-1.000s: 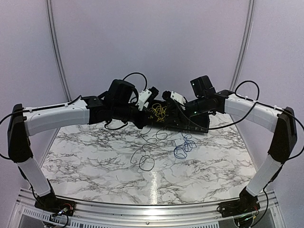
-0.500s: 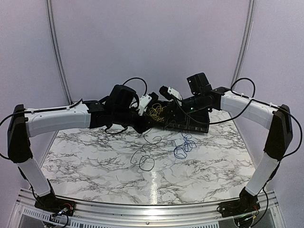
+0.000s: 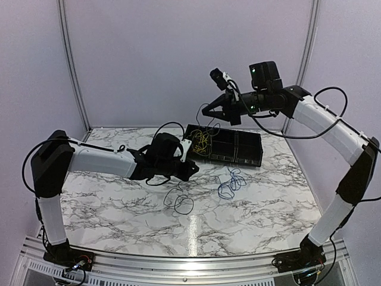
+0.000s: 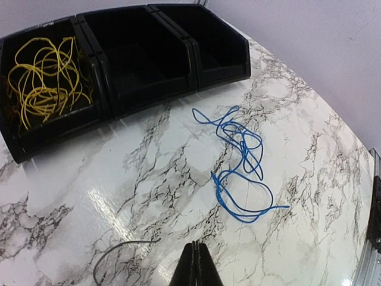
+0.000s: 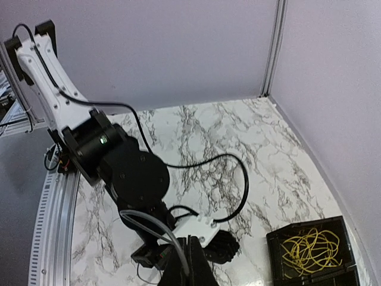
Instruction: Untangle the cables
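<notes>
One yellow cable (image 4: 44, 77) lies binned; left gripper (image 4: 195, 268) and right gripper (image 3: 205, 112) are pinched closed, the right one holding the black cable (image 3: 178, 201).

The bin (image 3: 238, 159) sits at the table's (image 3: 119, 202) 12 o'clock, the first cable (image 3: 199, 142) in its leftmost compartment, the second cable (image 3: 231, 182) at its 6 o'clock, the third cable (image 3: 181, 202) at 7.

No legible lettering, label, brand, number or sign in any of the three views.
</notes>
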`<state>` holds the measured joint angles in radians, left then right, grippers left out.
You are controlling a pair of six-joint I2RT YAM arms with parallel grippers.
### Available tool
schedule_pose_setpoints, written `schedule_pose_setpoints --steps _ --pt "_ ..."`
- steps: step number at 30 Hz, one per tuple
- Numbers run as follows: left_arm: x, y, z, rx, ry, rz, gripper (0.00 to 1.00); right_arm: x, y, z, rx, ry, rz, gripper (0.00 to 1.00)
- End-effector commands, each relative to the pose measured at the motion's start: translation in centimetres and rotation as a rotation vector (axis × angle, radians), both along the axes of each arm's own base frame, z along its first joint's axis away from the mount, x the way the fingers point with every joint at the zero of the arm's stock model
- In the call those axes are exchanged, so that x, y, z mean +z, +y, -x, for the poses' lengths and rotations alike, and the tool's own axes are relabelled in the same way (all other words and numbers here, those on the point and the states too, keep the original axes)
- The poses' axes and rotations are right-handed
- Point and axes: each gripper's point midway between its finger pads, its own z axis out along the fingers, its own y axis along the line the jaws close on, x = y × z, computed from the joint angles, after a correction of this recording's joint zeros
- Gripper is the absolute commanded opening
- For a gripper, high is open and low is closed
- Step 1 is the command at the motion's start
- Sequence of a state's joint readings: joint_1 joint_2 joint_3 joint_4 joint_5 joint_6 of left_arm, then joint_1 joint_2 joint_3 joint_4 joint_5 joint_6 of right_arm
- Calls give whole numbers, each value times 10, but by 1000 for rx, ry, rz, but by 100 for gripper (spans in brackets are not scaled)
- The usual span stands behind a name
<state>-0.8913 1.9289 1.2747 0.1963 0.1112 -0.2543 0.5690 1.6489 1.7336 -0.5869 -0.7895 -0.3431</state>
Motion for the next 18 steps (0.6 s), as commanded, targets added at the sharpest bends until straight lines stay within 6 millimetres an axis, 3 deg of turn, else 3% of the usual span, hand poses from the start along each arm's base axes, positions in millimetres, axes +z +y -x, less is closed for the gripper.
schedule_pose_setpoints --steps 1,4,8,18 --pt "-18 3 7 17 52 49 2 56 -13 2 -25 -7 -96 0" --pt "-38 18 19 31 92 17 1 60 -20 -15 -74 -23 -103 0" --pt "-55 43 37 64 150 -10 6 43 -32 -50 -169 -48 -60 0" --pt "-18 90 58 203 141 68 22 -45 -67 -137 -349 -51 110 0"
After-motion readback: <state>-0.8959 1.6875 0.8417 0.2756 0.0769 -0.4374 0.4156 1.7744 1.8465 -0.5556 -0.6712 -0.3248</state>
